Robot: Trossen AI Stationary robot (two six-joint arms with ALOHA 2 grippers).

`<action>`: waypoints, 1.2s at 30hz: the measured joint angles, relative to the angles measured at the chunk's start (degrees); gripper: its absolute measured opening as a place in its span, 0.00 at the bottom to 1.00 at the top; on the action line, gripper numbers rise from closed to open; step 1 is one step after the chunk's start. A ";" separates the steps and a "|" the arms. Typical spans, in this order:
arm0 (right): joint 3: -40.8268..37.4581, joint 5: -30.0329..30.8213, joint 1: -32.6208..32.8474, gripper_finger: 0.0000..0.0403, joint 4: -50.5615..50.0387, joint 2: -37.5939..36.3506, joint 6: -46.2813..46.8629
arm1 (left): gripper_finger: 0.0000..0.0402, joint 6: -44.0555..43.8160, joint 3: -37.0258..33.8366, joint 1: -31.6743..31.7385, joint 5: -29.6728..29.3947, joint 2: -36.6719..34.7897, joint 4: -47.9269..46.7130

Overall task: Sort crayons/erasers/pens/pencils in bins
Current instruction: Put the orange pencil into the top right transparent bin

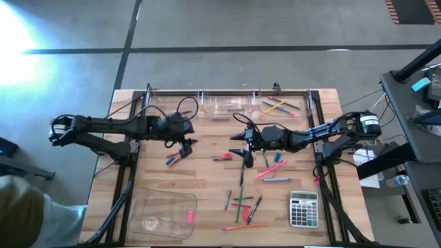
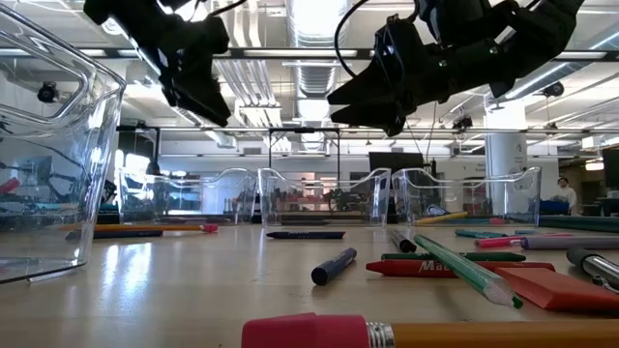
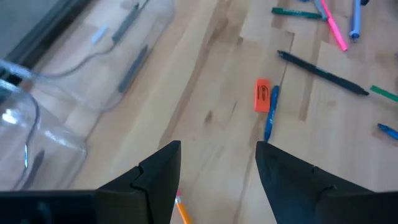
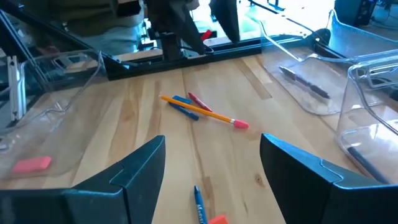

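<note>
The left gripper [image 1: 185, 148] hangs above the tabletop [image 1: 207, 176] with its jaws parted and holding nothing; an orange pencil [image 4: 202, 111] with a pink tip lies just under them, beside a blue pen and a red crayon. The right gripper [image 1: 242, 146] hovers mid-table, jaws wide and bare; ahead of them lie an orange eraser [image 3: 262, 96] and a blue pen [image 3: 270, 112], side by side; beyond both stand the clear bins [image 1: 227, 105].

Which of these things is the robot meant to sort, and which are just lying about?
Part of the job:
- pencils, pens, crayons scattered on the table
- erasers, one in the tray
- tray and three bins
- left gripper and right gripper, both open, holding nothing

Just lying about:
- calculator
</note>
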 joint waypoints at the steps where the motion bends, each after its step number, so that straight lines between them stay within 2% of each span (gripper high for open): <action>1: 0.00 -0.01 0.17 0.62 0.03 0.00 0.16 | 0.48 0.97 -0.02 0.00 0.02 -0.06 0.14; 5: 0.00 -0.02 0.75 0.62 0.23 0.00 0.34 | 0.48 1.27 -1.01 0.00 0.20 -0.09 -1.03; 11: 0.09 -0.02 1.03 0.62 1.33 -0.19 0.32 | 0.48 -3.39 -0.98 0.50 0.35 0.15 -11.49; 18: 1.64 -0.02 1.05 0.62 1.32 -0.70 0.24 | 0.48 -8.02 -1.37 0.68 1.48 1.26 -17.20; 36: 3.58 -0.04 2.91 0.62 1.10 -0.70 -0.40 | 0.48 -8.72 1.74 1.51 3.63 14.64 -17.28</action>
